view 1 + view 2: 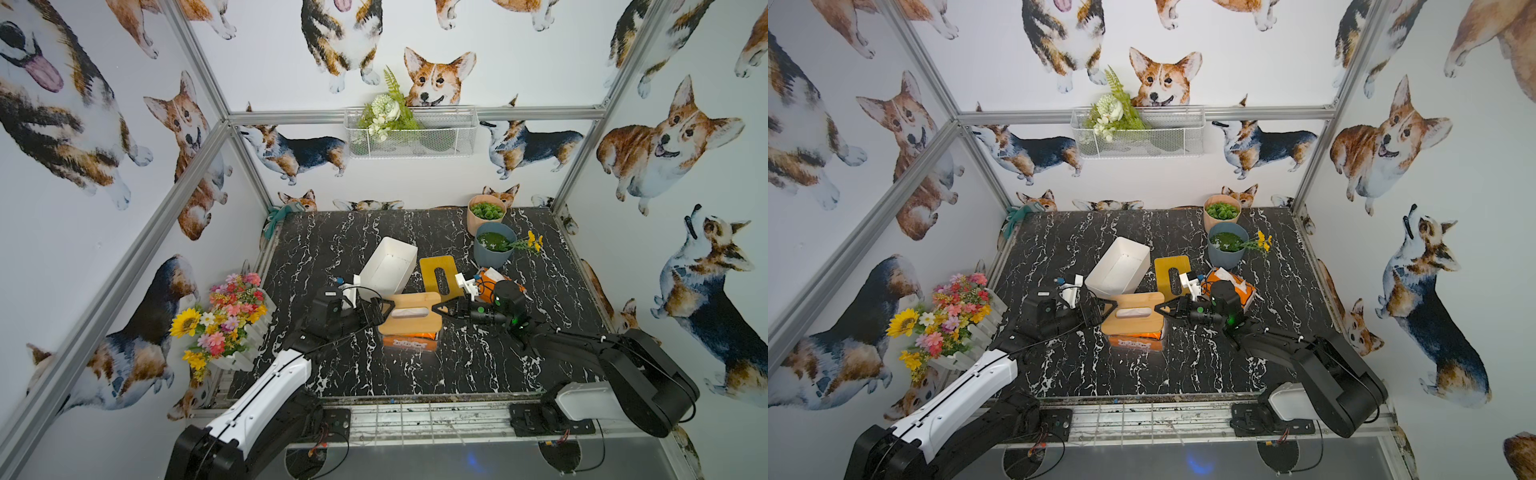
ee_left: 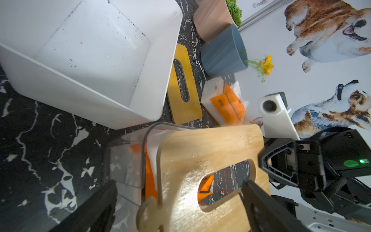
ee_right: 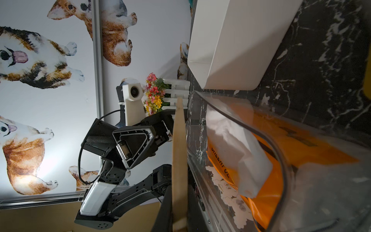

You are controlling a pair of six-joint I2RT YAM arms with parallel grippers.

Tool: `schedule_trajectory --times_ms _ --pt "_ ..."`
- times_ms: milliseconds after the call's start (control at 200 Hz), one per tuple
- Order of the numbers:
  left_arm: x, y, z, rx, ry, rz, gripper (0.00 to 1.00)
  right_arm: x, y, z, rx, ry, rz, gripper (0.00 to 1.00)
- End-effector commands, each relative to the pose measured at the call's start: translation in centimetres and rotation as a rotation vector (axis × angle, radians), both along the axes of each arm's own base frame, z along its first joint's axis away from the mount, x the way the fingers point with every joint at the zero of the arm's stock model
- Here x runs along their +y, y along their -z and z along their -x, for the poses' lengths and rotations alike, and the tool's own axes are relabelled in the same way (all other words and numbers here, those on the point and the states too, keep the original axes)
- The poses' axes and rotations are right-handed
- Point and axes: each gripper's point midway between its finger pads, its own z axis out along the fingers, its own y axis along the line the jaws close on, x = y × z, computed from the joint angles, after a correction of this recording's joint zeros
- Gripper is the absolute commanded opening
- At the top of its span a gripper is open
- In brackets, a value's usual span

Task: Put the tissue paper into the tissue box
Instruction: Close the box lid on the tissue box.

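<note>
Tissue pack [image 1: 409, 341], soft, light and slippery in its orange wrap, lies inside the clear box [image 2: 124, 160] beneath the wooden lid [image 1: 424, 322]; to shift it, I would pinch across its short sides. The right gripper [image 1: 439, 309] is closed on the lid's edge, while the left gripper [image 1: 383, 313] gapes wide around the other end, gripping nothing.
</note>
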Motion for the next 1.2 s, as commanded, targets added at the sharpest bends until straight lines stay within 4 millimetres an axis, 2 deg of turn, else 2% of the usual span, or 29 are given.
schedule_trajectory --times_ms 0,270,721,1001,1191 --pt "0.4 0.5 0.3 0.004 0.014 -0.011 1.0 0.3 -0.9 -0.3 -0.038 0.007 -0.035 0.0" --pt "0.0 1.3 0.2 0.021 0.039 0.004 0.98 0.2 0.2 -0.5 -0.005 0.037 -0.038 0.0" --pt "-0.6 2.2 -0.5 0.033 0.06 0.017 0.91 0.0 0.9 -0.7 0.026 0.068 -0.045 0.0" --pt "-1.0 2.2 -1.0 0.028 0.074 0.029 0.83 -0.4 1.8 0.1 0.046 0.063 -0.034 0.0" --pt "-1.4 2.3 -1.0 0.037 0.085 0.054 0.73 -0.5 2.0 0.2 0.045 0.069 -0.034 0.0"
